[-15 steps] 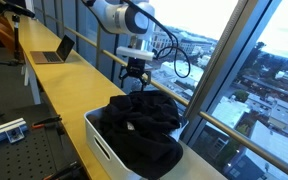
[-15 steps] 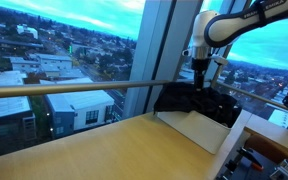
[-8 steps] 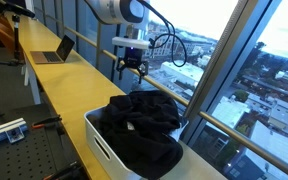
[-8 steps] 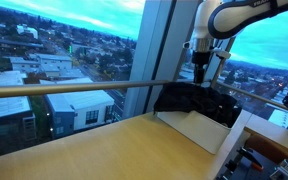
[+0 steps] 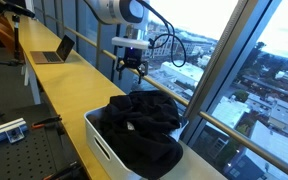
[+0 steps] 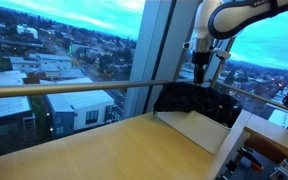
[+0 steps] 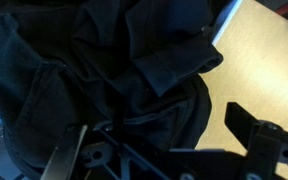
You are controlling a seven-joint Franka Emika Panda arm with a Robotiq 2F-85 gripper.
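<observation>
Black clothing [image 5: 144, 125] is seen heaped in a white bin [image 5: 106, 150] that is set on the wooden counter [image 5: 54, 85] beside the window. The gripper [image 5: 130, 72] is held above the far edge of the heap, clear of it, with its jaws spread wide and nothing caught between them. In the wrist view the crumpled fabric is seen directly below, with bare counter shown at the upper right. A laptop [image 5: 56, 50] is placed well apart, farther along the counter.
</observation>
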